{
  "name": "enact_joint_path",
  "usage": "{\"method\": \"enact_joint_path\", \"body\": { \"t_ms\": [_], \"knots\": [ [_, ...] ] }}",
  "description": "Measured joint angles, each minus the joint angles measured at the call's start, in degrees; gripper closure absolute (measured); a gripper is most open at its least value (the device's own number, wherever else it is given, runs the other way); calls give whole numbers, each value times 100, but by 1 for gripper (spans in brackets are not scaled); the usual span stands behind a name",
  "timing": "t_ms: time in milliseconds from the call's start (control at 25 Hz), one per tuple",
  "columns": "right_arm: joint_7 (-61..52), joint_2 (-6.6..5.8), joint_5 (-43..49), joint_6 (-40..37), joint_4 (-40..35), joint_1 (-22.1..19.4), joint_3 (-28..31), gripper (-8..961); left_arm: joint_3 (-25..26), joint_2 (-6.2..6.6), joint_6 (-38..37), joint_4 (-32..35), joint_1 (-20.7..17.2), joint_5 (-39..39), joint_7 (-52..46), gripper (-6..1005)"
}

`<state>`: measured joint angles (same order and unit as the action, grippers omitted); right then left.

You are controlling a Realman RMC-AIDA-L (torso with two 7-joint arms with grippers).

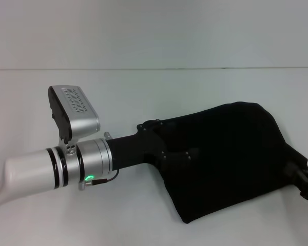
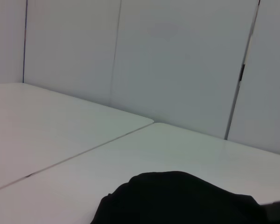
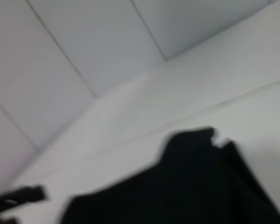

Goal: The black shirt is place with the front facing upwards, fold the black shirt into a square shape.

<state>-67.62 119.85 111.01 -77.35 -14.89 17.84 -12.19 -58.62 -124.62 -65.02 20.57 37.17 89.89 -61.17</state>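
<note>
The black shirt [image 1: 231,159] lies as a folded, bunched bundle on the white table [image 1: 143,92], right of the middle. No white letters or neck label show. My left arm reaches in from the left, and my left gripper [image 1: 175,152] sits at the bundle's left edge, black against the black cloth. My right gripper [image 1: 304,180] shows partly at the bundle's right edge, near the frame's side. The shirt also shows in the left wrist view [image 2: 177,200] and, blurred, in the right wrist view [image 3: 177,186].
The table has a seam across its far part [image 1: 154,68], with a pale wall [image 1: 154,31] behind it. A small dark blurred shape [image 3: 18,196] shows low in the right wrist view; I cannot tell what it is.
</note>
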Motion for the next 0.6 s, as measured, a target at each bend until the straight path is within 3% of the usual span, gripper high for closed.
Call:
{"method": "enact_joint_path", "body": {
  "t_ms": [160,280,480,600],
  "knots": [
    [209,-10,-362,-1074,-42,-128,206,952,-44,0,-183,-8,-24,-11,107,72],
    [214,-20,-644,-1197,-96,-13,254,952,-63,-3,-271,-32,-35,-23,183,72],
    [407,22,-719,-284,-19,529,188,951,-106,-10,-320,-158,14,-28,346,72],
    [413,18,-483,749,158,806,22,950,-121,-9,-324,-165,15,-29,350,72]
  ]
}}
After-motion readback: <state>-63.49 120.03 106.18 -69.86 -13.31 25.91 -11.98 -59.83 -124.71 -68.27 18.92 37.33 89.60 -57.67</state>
